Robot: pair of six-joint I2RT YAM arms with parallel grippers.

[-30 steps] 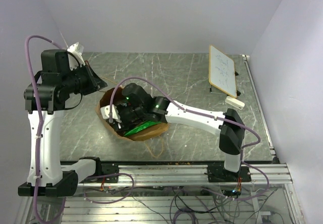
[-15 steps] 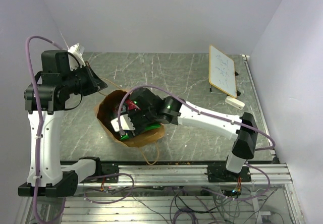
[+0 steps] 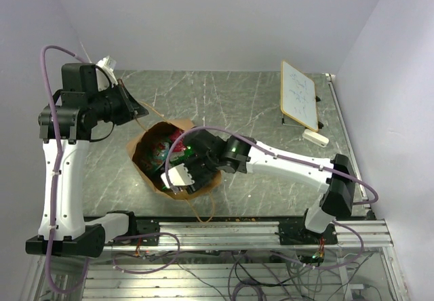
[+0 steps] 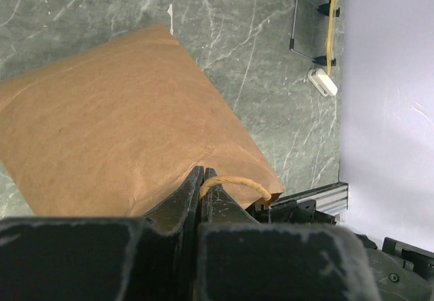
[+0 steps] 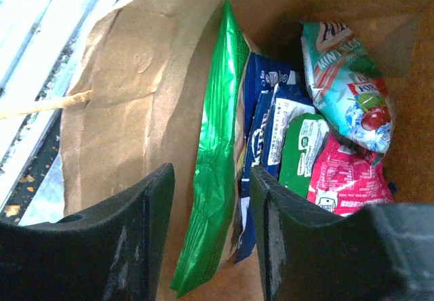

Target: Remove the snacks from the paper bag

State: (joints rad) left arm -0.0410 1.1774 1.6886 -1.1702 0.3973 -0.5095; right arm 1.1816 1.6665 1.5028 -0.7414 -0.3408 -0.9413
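Grey-green marbled table, pale walls behind and at both sides.

Paper bag: left of centre on the table, near the front edge, mouth open toward the overhead camera. Snacks: inside the bag.

Right wrist view into the bag:
- A bright green packet stands on edge next to the bag wall.
- Beside it are dark blue packets.
- A teal packet with a fruit print lies at the far side.
- A red packet lies just below the teal one.

Right gripper: down in the bag mouth, jaws about half apart, one on each side of the green packet's lower end. A strip of brown paper shows between one finger and the packet, so there is no grip on it as far as visible.

Left gripper: raised at the bag's far-left rim, jaws pressed together on a thin paper handle. A second handle loops out on the near side toward the rail.

White framed board: stands at the far right, well apart from the bag. A small white block lies just in front of it.
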